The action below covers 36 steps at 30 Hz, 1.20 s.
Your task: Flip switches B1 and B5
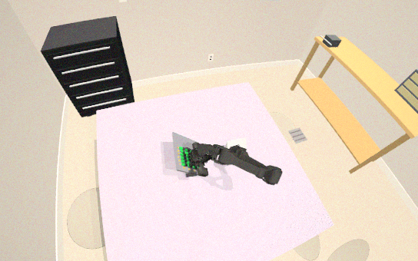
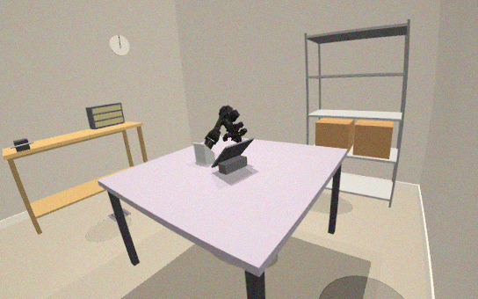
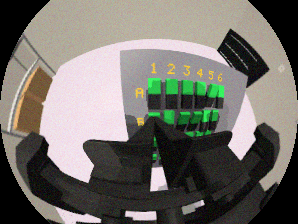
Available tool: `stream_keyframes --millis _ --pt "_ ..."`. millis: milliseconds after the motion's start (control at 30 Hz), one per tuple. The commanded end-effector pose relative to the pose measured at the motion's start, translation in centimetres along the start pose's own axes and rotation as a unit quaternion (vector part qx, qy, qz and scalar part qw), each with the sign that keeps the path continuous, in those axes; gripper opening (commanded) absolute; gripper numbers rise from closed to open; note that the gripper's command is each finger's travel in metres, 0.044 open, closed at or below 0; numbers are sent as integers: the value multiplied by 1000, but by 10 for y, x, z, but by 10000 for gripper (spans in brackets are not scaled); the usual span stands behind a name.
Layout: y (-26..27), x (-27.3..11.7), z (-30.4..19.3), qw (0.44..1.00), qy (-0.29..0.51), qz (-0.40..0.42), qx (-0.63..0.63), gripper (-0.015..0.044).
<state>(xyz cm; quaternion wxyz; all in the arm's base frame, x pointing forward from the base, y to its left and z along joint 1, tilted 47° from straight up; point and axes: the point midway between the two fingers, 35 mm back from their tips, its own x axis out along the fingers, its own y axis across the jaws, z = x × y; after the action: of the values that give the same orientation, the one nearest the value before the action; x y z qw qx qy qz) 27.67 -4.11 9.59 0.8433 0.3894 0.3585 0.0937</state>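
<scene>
The tilted grey switch panel (image 1: 178, 138) (image 2: 235, 150) (image 3: 131, 72) carries rows of rocker switches with green and black parts. My gripper (image 3: 153, 120) is shut and empty. In the wrist view its tips overlap the lower part of switch B1 (image 3: 153, 115), whose green top edge shows just above them; whether they touch it I cannot tell. Switch B5 (image 3: 206, 116) is in view to the right of the tips, with its green part up the panel. B1's tilt is hidden. The fingers cover much of the lower rows.
Row A, with switch A1 (image 3: 154, 86) at its left end, lies just beyond the tips. Switch B2 (image 3: 169, 117) is close to their right. The panel rests on a dark block (image 2: 233, 164). A pale upright plate (image 2: 204, 154) stands near the arm's base.
</scene>
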Motion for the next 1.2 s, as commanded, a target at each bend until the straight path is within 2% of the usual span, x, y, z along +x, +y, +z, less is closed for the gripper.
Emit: stream_keyframes --millis 0,800,867,1033,1167 --pt "-1 1 0 1000 0 -2 2 0" --pt "-1 4 0 1000 0 -2 2 0" --pt "-2 -3 0 1000 0 -2 0 0" --pt "-3 -54 -2 1000 -9 -5 3 0" --pt "-1 -61 -3 1000 -12 -4 3 0"
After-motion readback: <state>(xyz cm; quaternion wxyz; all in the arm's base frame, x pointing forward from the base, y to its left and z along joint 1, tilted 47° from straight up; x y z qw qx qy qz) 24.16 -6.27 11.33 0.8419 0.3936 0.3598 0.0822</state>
